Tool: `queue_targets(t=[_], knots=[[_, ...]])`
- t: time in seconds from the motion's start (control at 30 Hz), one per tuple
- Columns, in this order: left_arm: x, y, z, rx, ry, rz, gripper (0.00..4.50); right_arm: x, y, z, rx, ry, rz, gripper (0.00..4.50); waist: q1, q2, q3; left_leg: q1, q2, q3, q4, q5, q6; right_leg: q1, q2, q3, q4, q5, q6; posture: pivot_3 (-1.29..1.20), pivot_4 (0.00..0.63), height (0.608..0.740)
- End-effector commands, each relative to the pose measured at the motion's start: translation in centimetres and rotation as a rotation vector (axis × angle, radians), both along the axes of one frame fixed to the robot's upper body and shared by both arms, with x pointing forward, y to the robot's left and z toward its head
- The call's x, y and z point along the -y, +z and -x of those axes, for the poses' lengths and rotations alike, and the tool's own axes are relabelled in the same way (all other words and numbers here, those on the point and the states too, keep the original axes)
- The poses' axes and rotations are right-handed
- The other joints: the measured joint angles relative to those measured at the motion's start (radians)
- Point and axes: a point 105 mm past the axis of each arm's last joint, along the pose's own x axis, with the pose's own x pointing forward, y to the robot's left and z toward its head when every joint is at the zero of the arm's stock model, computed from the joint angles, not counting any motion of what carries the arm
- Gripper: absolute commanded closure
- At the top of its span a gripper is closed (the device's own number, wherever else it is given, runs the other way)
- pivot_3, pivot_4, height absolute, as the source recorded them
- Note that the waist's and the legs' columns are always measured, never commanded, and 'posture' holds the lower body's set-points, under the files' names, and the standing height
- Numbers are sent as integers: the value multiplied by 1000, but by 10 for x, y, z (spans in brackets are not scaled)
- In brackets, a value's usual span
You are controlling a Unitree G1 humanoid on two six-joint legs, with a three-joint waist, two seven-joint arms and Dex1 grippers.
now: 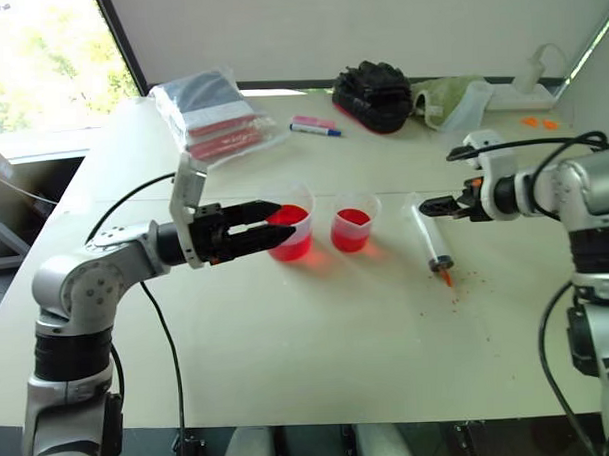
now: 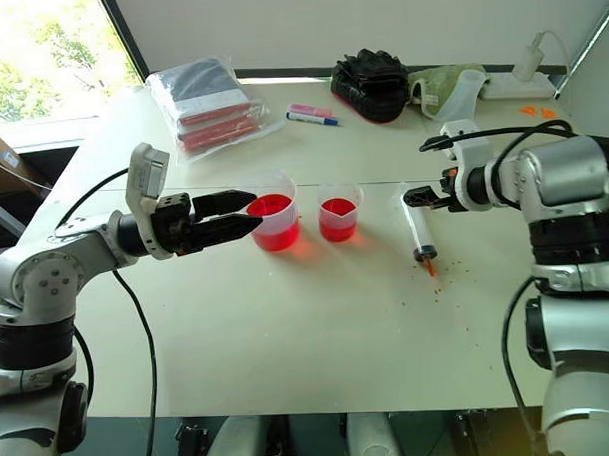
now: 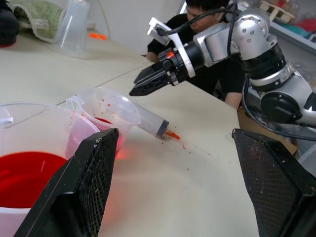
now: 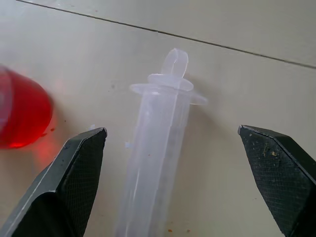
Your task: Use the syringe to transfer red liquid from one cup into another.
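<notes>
Left gripper: fingers spread wide, nothing between them, held level above the table and pointing across toward the right gripper; its tips hang at the near rim of the beaker
Right gripper: fingers spread apart, holding nothing, tilted downward; it hovers just above the ring end of the syringe
Syringe: lies flat on the table directly under and between the right gripper's open fingers, not touched by either; ring handle at the end nearer that gripper, orange tip at the far end, toward the table's front edge
Beaker: upright just beyond the left gripper's fingertips, partly hidden by them; holds red liquid in its lower part; whether the tips touch its rim cannot be told
Cup: upright beside the beaker on the side away from the left gripper, between beaker and syringe, close to the beaker but apart; red liquid inside
Drops: small reddish specks on the table around the syringe tip, below the right gripper
Person: dark top, seen past the right arm in the left wrist view
</notes>
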Motion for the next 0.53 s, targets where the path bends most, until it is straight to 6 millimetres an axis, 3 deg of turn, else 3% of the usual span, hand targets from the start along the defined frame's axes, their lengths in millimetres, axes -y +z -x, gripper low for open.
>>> queue_targets(t=[0.03, 0.1, 0.23, 0.4, 0.53], knots=[[-6, 8, 7, 33, -19, -18, 639, -14, 45, 24, 202, 196, -1, 34, 0, 0, 0, 0, 0, 0, 0, 0, 0, 0, 0, 0, 0, 0, 0, 0, 150, 711], [-7, 8, 6, 35, -20, -27, 639, -17, 58, 38, 313, 303, 22, 34, 2, 0, 0, 0, 0, 0, 0, 0, 0, 1, 0, 0, 0, 0, 0, 0, 150, 711], [-8, 9, 3, 42, -24, -40, 639, -17, 55, 68, 303, 456, 65, 34, 18, 0, 0, 1, 0, 0, 0, 0, 1, 1, 0, 0, -1, 0, 0, 0, 150, 711], [-11, 9, 2, 42, -25, -63, 639, -32, 64, 99, 361, 661, 46, 34, 20, 0, 0, 3, 1, 0, 0, -1, 2, 4, 0, 0, -8, 0, 0, 0, 150, 711], [-12, 9, 2, 43, -38, -76, 639, -31, 60, 106, 343, 698, 69, 34, 21, 0, 0, 4, 1, 0, 0, -1, 2, 7, 1, -1, -10, 0, 0, 0, 150, 711]])
